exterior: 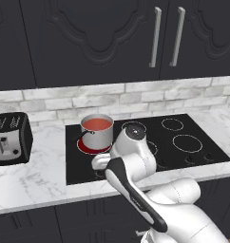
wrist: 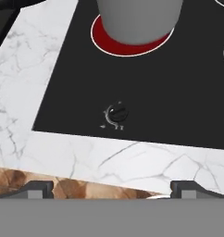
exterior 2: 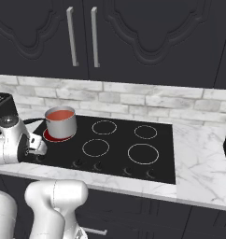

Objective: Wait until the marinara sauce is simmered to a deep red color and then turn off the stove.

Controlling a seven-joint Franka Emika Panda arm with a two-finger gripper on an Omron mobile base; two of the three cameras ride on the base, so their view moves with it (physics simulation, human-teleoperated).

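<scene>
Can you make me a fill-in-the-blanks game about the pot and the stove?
1. The burner under the pot glows ____.
2. The sauce sits inside the ____.
3. The toaster stands on the ____ counter.
4. The gripper faces a stove knob with its jaws ____.

Missing words: red; pot; marble; open

Even, soft rendered light — faint shadows, no glare, slightly coarse edges, no blur.

Bare black glass lies open around the knob [wrist: 117, 112]; the saucepan [wrist: 138, 18] blocks at twelve o'clock, on the glowing burner [wrist: 127, 44].
</scene>
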